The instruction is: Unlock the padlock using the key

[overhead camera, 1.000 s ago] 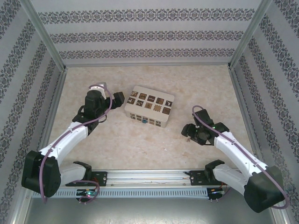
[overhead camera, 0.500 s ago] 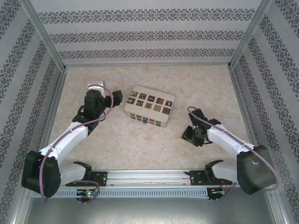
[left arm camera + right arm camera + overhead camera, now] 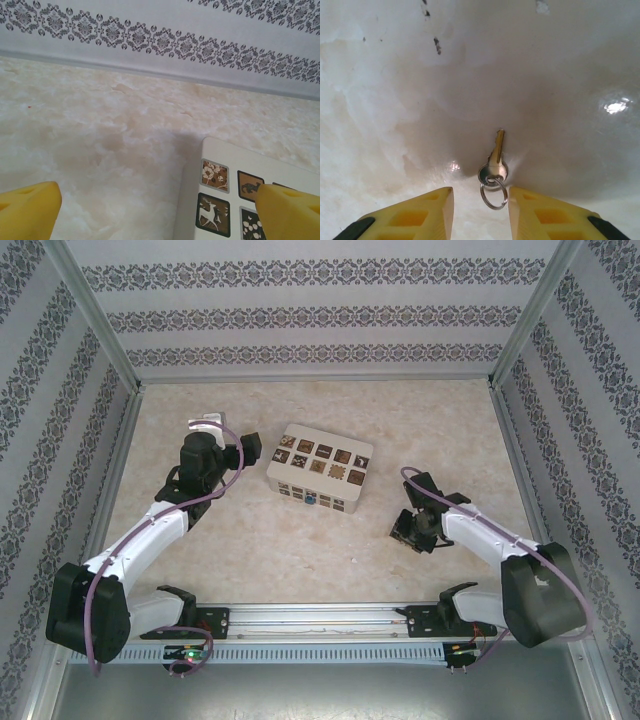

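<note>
The padlock (image 3: 311, 500) is a tiny blue item with a silvery part, against the near face of the cream box (image 3: 320, 469). In the right wrist view a small brass key (image 3: 496, 150) lies flat on the table with its steel ring (image 3: 494, 195) pointing toward the camera. My right gripper (image 3: 480, 196) is closing and held low, with its yellow fingers (image 3: 427, 212) on either side of the ring; whether they touch it is unclear. From above, the right gripper (image 3: 404, 530) is right of the box. My left gripper (image 3: 243, 453) is open beside the box's left end, holding nothing.
The cream box carries dark picture tiles (image 3: 214, 176) on top. Patterned walls (image 3: 320, 315) with metal posts close in the marbled table (image 3: 300, 550) on three sides. A rail (image 3: 320, 618) runs along the near edge between the arm bases.
The right arm has swung its elbow outward and its gripper has come down over the key. The left gripper turned slightly by the box.
</note>
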`<state>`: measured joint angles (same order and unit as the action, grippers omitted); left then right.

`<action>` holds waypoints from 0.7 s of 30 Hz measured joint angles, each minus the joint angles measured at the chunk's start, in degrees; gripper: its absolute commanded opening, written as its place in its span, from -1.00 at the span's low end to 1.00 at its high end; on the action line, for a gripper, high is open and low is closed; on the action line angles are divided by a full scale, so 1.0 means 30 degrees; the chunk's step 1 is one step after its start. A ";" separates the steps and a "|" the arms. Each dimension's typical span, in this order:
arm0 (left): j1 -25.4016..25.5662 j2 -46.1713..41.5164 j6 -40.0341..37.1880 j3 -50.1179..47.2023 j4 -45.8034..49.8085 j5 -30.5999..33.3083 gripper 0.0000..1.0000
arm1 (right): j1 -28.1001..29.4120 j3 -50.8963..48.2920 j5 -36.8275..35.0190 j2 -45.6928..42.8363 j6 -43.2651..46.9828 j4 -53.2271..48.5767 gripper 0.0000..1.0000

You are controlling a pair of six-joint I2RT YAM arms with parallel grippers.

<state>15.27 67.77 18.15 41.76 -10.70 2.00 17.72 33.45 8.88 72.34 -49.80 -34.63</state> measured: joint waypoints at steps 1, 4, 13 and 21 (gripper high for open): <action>0.0000 0.0000 0.0000 0.0000 -0.0087 0.0000 0.99 | 0.0000 0.0000 0.0007 0.0087 -0.0007 0.0066 -0.35; 0.0000 0.0000 0.0000 0.0000 -0.0197 0.0000 0.99 | 0.0000 0.0000 0.0015 0.0321 -0.0007 0.0211 -0.41; 0.0000 0.0000 -0.0007 0.0000 -0.0328 0.0000 0.99 | -0.0117 0.0000 0.0007 0.0780 0.0015 0.0342 -0.62; 0.0000 0.0000 -0.0007 0.0000 -0.0335 0.0007 0.99 | -0.0168 0.0007 -0.0138 0.0801 0.0153 0.0117 -0.86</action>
<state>15.27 67.77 18.13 41.76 -11.70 2.02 17.21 33.47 8.47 74.74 -49.34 -34.28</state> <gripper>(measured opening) 0.993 0.095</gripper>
